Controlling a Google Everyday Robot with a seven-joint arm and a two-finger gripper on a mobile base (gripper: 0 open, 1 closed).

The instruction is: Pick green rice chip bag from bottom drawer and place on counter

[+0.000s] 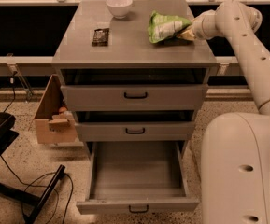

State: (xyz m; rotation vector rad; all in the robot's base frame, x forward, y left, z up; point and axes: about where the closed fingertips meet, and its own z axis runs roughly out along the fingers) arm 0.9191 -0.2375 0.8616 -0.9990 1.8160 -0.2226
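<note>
Now the gripper [187, 31] is letting go of the right end of the bag [165, 26], which rests on the counter [125, 50] near its right edge, toward the back corner. Best to let go fully, then lift straight up. The drawer [137, 204] stands open and empty.

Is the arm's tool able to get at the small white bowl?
Probably yes: the tool sits by the green and white foil bag, and bare grey counter leads to the white bowl.
</note>
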